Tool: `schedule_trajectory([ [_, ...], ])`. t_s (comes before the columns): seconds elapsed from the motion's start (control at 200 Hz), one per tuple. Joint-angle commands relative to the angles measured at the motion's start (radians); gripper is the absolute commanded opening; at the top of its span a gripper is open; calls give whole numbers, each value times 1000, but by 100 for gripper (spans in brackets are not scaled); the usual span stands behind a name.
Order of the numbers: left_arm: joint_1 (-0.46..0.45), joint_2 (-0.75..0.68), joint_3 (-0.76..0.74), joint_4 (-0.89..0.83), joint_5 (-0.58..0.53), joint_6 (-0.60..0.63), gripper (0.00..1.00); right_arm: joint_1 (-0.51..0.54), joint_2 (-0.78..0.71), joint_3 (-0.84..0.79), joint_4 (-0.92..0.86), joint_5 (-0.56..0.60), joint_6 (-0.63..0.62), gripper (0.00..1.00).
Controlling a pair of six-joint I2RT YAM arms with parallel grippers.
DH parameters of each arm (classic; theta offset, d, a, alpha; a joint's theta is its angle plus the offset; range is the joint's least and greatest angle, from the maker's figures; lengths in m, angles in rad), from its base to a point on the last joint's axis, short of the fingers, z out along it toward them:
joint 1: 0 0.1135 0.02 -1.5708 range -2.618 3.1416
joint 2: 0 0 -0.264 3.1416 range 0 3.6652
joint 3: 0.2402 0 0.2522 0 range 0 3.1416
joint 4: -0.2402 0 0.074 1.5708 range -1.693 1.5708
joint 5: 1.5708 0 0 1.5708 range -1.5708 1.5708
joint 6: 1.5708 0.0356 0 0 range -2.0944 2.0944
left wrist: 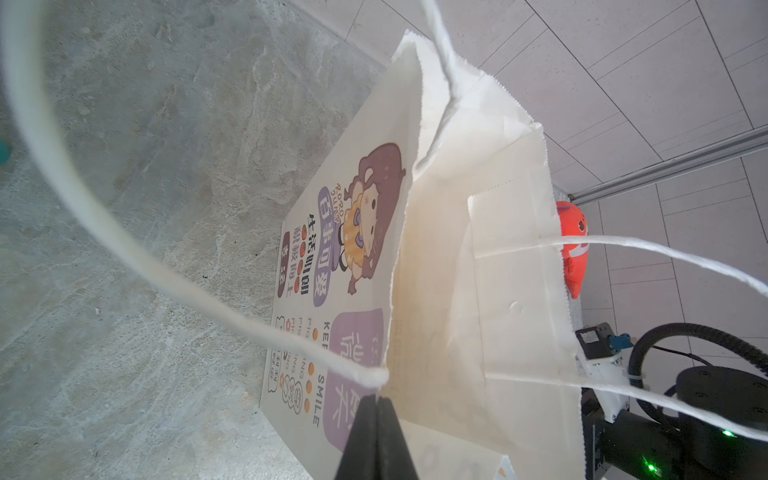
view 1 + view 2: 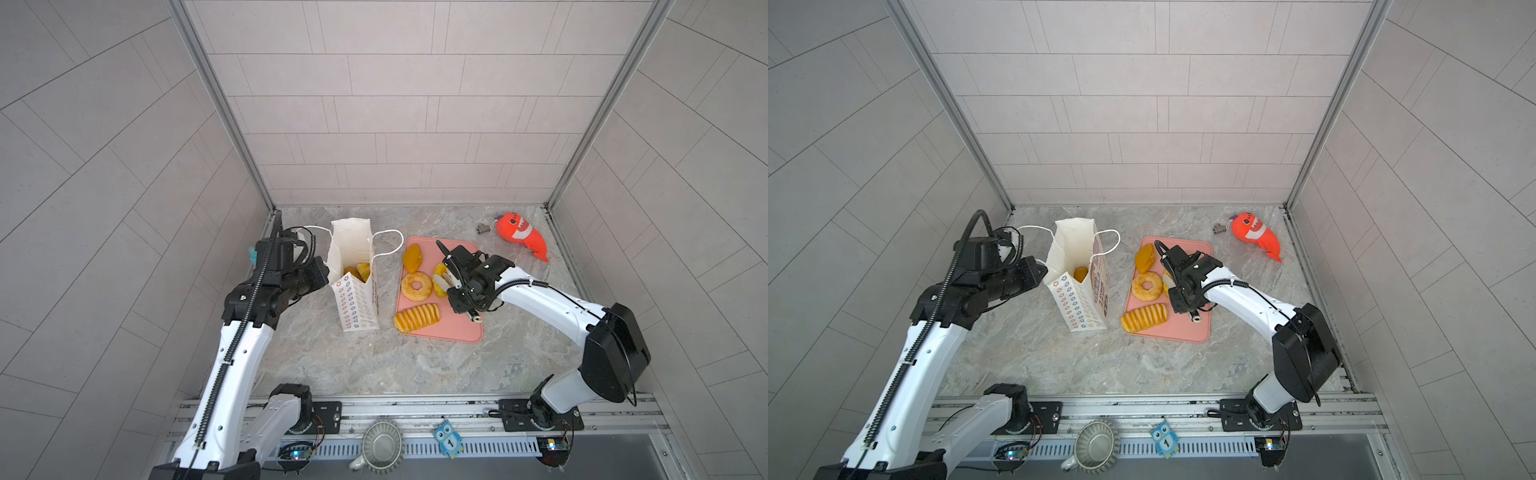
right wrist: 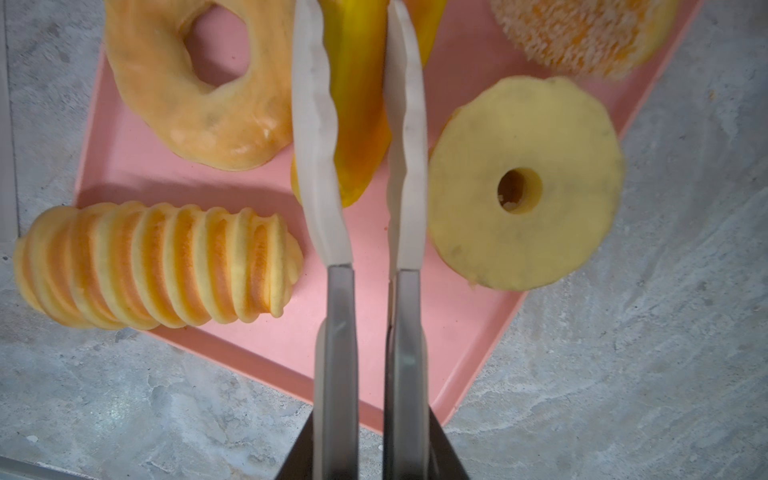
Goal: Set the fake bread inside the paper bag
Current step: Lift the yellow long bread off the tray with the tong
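While left gripper point(image 1: 376, 405) pinches the paper bag point(image 1: 440, 249) rim, my right gripper point(image 3: 351, 25) clamps an oval loaf point(image 3: 357, 124). Doughnut point(image 2: 415, 286) at its 9 o'clock.

Open bag point(image 2: 357, 303), crowded tray point(image 2: 457, 328)
Mouth clear above; doughnut point(image 2: 415, 296) and ridged roll point(image 2: 417, 318) fill the tray; front table point(image 2: 374, 365) bare.

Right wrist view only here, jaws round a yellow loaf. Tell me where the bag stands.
Observer: In both top views the paper bag stands upright left of the pink tray, apart from it.
Operator: Report the left gripper.
Observer: The left gripper is shut on the bag's rim, beside a cord handle's knot.
Operator: Say what's inside.
Observer: It already holds yellow bread pieces.
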Motion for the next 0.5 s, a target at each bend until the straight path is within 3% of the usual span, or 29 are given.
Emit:
schedule_trajectory([
  [0.0,6,-5,1,-1,6,13,4,5,-56,5,-24,32,13,29],
  [0.495,8,2,14,-12,2,15,4,-12,-158,63,-76,81,-12,28],
])
